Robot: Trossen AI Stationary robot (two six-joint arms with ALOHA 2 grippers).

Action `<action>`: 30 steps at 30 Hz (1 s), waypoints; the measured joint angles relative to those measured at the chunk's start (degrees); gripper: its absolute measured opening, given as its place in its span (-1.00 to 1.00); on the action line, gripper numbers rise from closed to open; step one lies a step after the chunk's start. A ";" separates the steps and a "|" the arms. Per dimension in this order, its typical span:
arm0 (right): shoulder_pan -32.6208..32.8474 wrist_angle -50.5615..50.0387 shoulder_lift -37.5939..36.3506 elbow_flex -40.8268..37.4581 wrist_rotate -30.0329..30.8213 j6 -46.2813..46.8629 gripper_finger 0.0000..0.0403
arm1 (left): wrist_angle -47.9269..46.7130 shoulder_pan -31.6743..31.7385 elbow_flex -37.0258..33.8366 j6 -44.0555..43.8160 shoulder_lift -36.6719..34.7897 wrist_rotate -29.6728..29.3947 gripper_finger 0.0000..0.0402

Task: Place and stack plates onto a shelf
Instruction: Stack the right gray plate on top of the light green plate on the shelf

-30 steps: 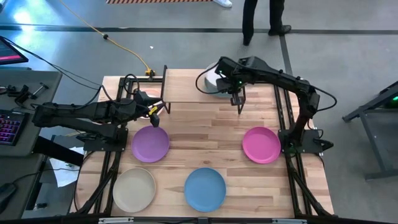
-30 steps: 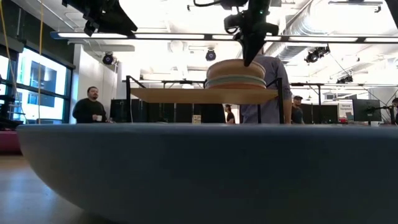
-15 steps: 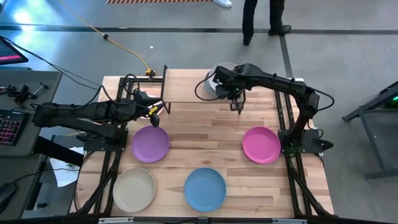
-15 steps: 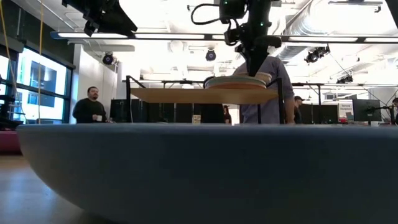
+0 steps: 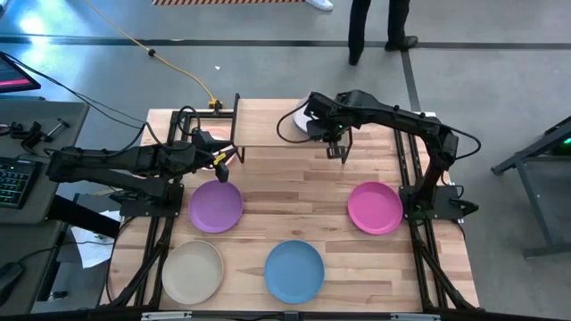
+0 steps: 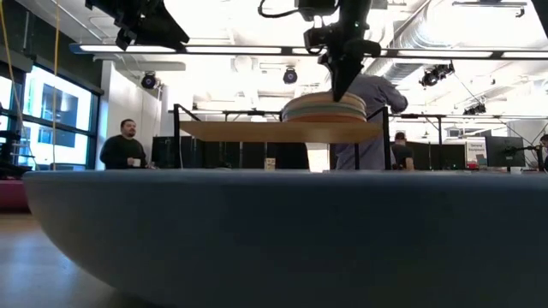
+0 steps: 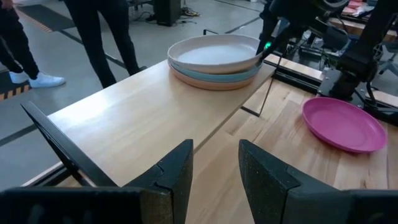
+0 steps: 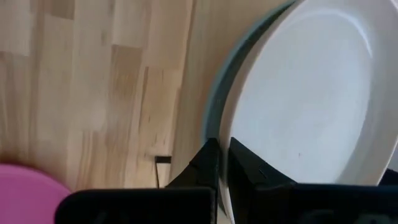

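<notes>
The shelf [image 5: 272, 134] is standing at the far edge of the table [image 5: 294, 214], and it is carrying a stack of plates [image 7: 214, 61] at its right end. In the left wrist view the top plate [image 7: 217, 51] is pale, with a teal plate [image 7: 233, 73] and a pink-beige one under it; how many plates are lying in the stack I cannot tell.

The right gripper [image 5: 335, 147] is hanging at the near edge of this stack, and its jaws are pressed almost together on the rim of the top plate, as the right wrist view is showing [image 8: 219, 163]. Compared with half a second ago, the right arm is sitting in almost the same place, and in the low view the stack [image 6: 325, 108] is looking taller again.

The left gripper [image 5: 223, 165] is waiting near the left end of the shelf, above the purple plate [image 5: 216, 206], with its jaws spread and holding nothing.

The magenta plate [image 5: 375, 207] is lying near the right edge of the table, the blue plate [image 5: 294, 270] at the near edge, and the beige plate [image 5: 192, 271] near the near left corner. In the low view the blue plate [image 6: 274, 231] is filling the lower part and hiding the table behind it.
</notes>
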 joint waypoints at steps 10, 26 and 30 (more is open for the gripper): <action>-1.48 1.26 0.50 0.04 -0.64 0.98 -1.00 | -0.02 0.00 0.00 0.00 0.02 0.00 -0.40; -1.53 2.22 0.50 0.04 -0.48 0.80 -0.70 | -0.04 0.00 0.01 0.00 0.02 -0.02 -0.40; -1.49 2.27 0.50 0.04 2.24 0.68 -0.58 | -0.81 0.00 0.02 -0.04 0.02 0.02 -0.40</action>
